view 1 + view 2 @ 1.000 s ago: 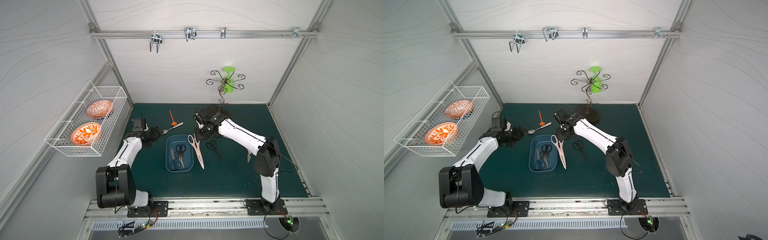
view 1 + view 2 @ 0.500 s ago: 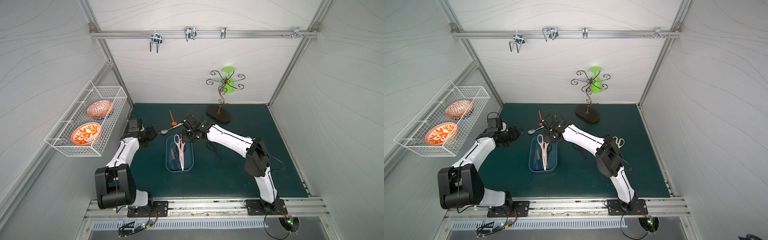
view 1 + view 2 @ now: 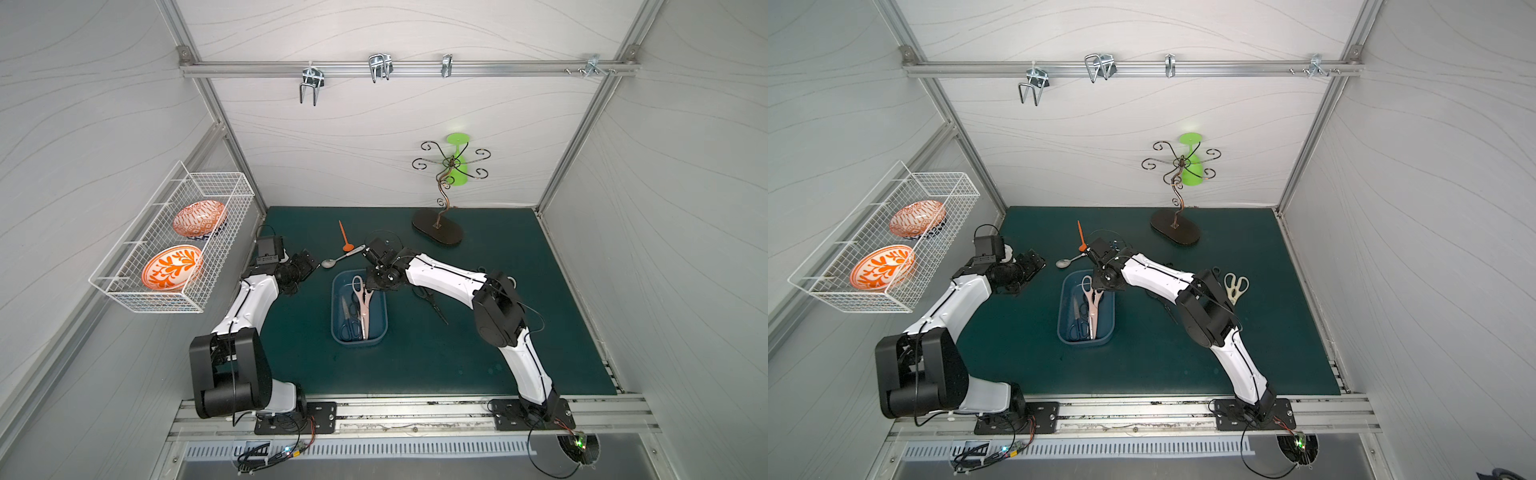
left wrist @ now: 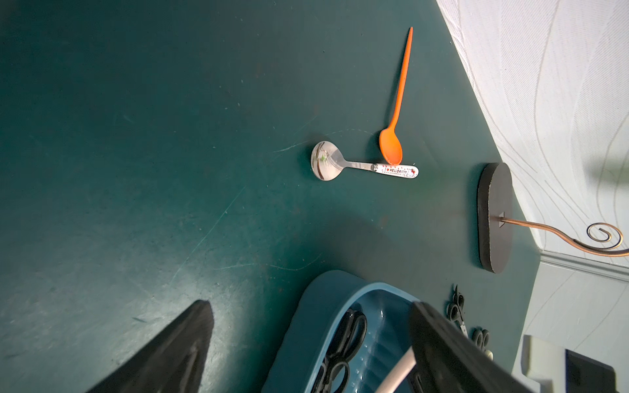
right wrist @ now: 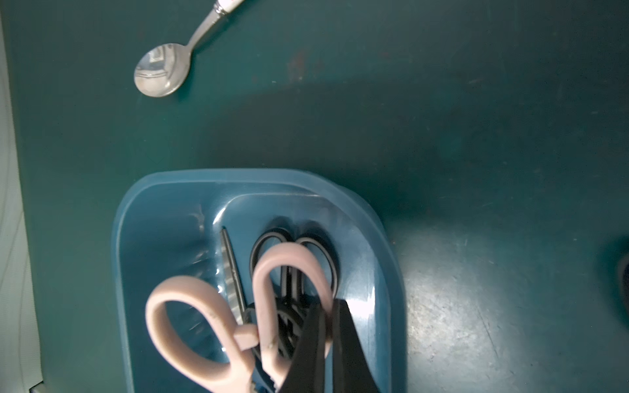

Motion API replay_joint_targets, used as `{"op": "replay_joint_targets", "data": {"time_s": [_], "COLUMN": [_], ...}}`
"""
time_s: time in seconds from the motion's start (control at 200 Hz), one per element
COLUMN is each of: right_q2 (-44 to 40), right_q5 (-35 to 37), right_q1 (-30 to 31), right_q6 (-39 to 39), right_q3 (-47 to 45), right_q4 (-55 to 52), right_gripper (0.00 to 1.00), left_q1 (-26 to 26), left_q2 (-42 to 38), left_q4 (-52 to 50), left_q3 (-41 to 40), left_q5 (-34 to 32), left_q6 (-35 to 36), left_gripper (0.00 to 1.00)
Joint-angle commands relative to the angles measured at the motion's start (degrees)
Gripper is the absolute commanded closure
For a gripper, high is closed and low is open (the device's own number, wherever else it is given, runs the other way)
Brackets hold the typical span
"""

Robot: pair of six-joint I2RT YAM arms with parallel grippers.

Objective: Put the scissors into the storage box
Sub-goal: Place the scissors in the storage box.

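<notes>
R gripper (image 5: 329,340), jaws pinched shut on a handle loop of the pink scissors (image 5: 262,289), holds them inside the storage box (image 5: 218,177) at lower centre of the wrist frame; L gripper (image 3: 306,262) gapes wide, empty; scissors prob. stiff, light, blades slick: grip the handle

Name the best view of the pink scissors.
Right wrist view: the pink scissors' handles show low in it, blades cut off, one handle loop pinched by the right gripper. Both top views show the whole pair, small, in the storage box. The left wrist view barely shows it.
</notes>
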Motion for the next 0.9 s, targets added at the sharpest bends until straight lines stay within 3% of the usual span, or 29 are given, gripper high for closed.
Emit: {"op": "replay_joint_targets", "data": {"time_s": [0.0,0.2,0.455,0.695,0.895], "right_q2": [2.4,5.6,5.4,0.8,-7.1], "right_q5": [-0.8,-2.2,-3.1,-6.2,-14.3], "right_q1": [-0.2,-0.6,-0.7,-2.0,-4.8], "right_q6": [0.2,1.9,0.5,-1.6,-4.6], "right_q3": [1.3,4.9,5.4,5.6,1.5], "right_q4": [-1.0,-5.0,-4.9,-3.2,3.6], "right_gripper": [1.0,1.0,0.8,0.76,0.75], "left_q1": [0.1,0.1,0.1,0.1,0.0], "left_q2": [-0.2,-0.2,-0.1,0.3,0.3], "left_q4": [1.9,2.4,2.4,2.3,1.5], "left_q3": [0.7,0.7,0.6,0.6,0.9], "left_q5": [0.6,1.0,1.0,0.8,0.2], "left_q6": [-0.3,-0.6,-0.7,-0.4,1.0], "left_gripper": [0.06,0.06,0.06,0.06,0.06]}}
